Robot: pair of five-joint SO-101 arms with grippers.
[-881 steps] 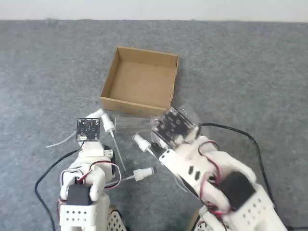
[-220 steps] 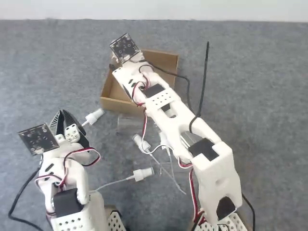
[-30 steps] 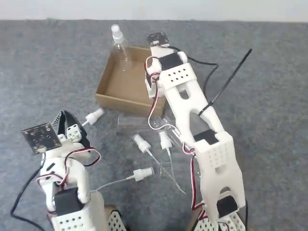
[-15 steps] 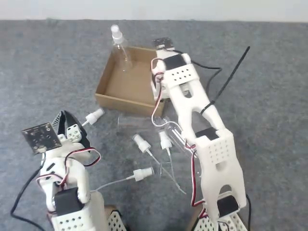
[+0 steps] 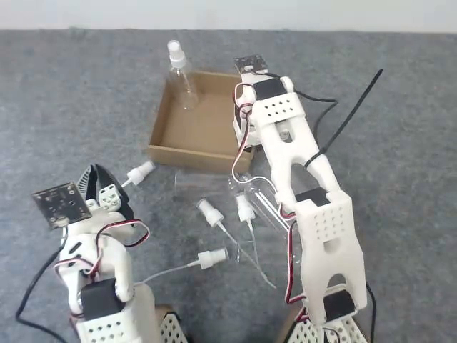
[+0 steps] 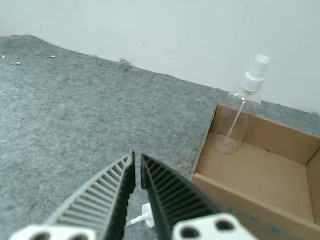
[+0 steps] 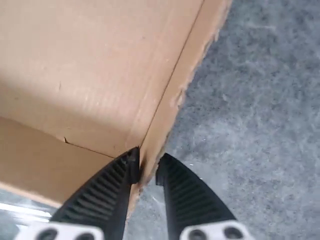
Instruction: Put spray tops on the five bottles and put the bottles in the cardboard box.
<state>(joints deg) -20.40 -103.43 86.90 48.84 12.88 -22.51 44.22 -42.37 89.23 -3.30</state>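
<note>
The light, stiff open brown cardboard box [image 5: 191,153] is best gripped by its wall. There the right hand [image 7: 146,162] pinches narrowly, near a corner. A clear, likely tippy spray-topped plastic bottle [image 5: 182,82] stands inside the box's far corner. The left hand [image 6: 137,161], nearly closed and empty, hovers short of the box.

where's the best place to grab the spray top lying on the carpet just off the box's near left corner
Probably the thick white middle of the spray top. It lies flat on its side, with its long axis running roughly toward the cardboard box. So come straight down from above, with the jaws turned across that axis to span its short width. The box's corner sits close to it.
</note>
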